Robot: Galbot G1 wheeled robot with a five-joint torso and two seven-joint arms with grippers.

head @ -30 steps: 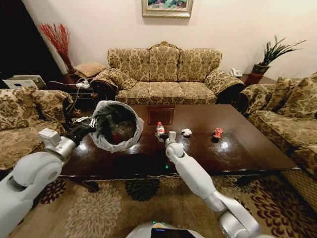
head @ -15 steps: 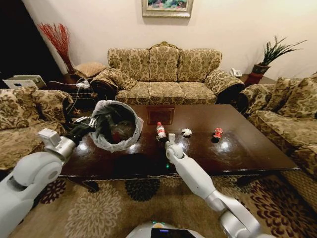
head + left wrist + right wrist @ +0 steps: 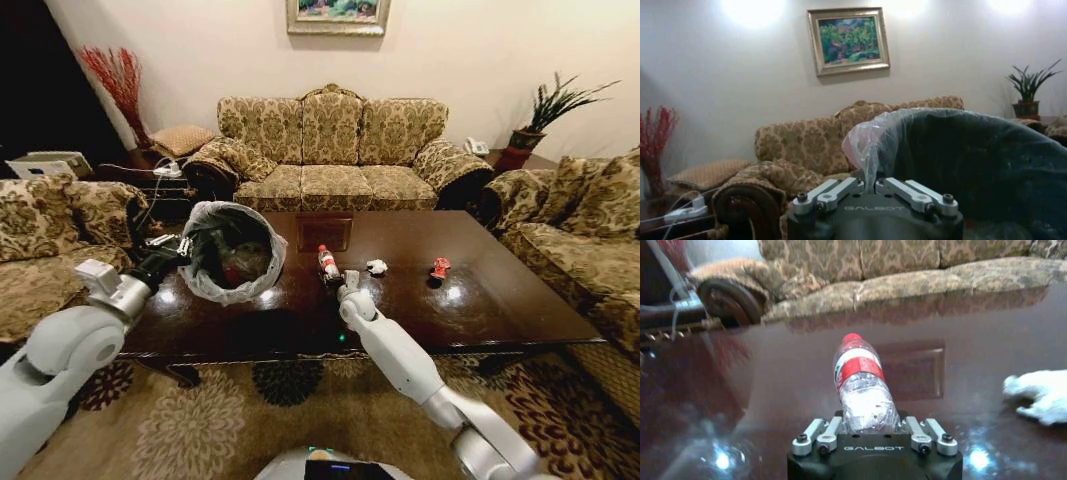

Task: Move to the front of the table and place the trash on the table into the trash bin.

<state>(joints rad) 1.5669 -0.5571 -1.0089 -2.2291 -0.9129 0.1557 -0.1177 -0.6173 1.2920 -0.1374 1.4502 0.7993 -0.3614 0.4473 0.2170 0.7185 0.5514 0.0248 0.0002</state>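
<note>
The trash bin (image 3: 236, 252), dark with a whitish liner, hangs tilted over the left part of the table (image 3: 500, 300). My left gripper (image 3: 182, 246) is shut on its liner rim (image 3: 870, 165). Something pinkish lies inside the bin. A clear red-labelled bottle (image 3: 325, 262) lies near the table's middle, its red cap pointing away from me. My right gripper (image 3: 336, 278) is closing around the bottle's (image 3: 863, 385) base, the finger links (image 3: 821, 432) at its sides. To its right lie a white paper wad (image 3: 376, 267) and a red wrapper (image 3: 440, 267).
Floral sofas stand behind (image 3: 335, 150), to the left (image 3: 50, 230) and to the right (image 3: 580, 230) of the table. A side table with cables (image 3: 165, 172) sits at the back left. A patterned rug (image 3: 280, 400) covers the floor in front.
The right arm has shifted slightly to the right and back, and the bottle has turned slightly. The left arm and the bin have barely moved.
</note>
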